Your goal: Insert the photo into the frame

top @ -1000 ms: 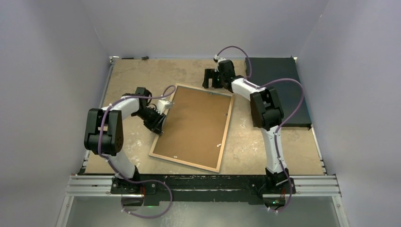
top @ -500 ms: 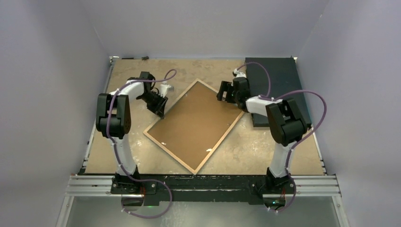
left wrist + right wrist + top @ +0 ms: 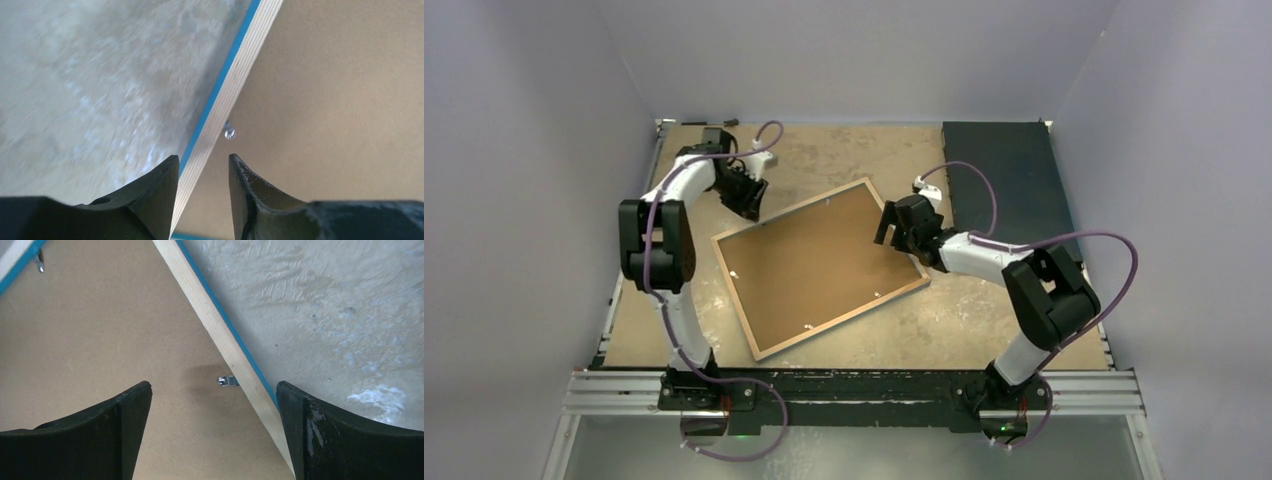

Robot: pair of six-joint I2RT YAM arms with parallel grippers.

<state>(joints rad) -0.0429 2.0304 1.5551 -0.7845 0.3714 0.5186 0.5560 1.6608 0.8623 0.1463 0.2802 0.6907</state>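
We see the frame (image 3: 232, 90) lying face down and askew mid tabletop (image 3: 844, 150), with the brown backing board (image 3: 819, 265) sitting inside its rim. The left pincer (image 3: 203, 157) is at the far edge near the left corner. Its jaws are narrow and straddle the rim, with a sliver of board showing beside one finger, so no clamp. The right pincer (image 3: 214, 385) is over the right edge, jaws wide, with the rim and a metal tab (image 3: 227, 381) between them, holding nothing. A dark mat (image 3: 1009, 170) lies at the far right.

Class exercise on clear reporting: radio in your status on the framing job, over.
Left claw narrowly open, astride far rim. Right claw wide open over right rim. Blue-fronted rectangular frame face down, brown backing board in it. Photo not in view.
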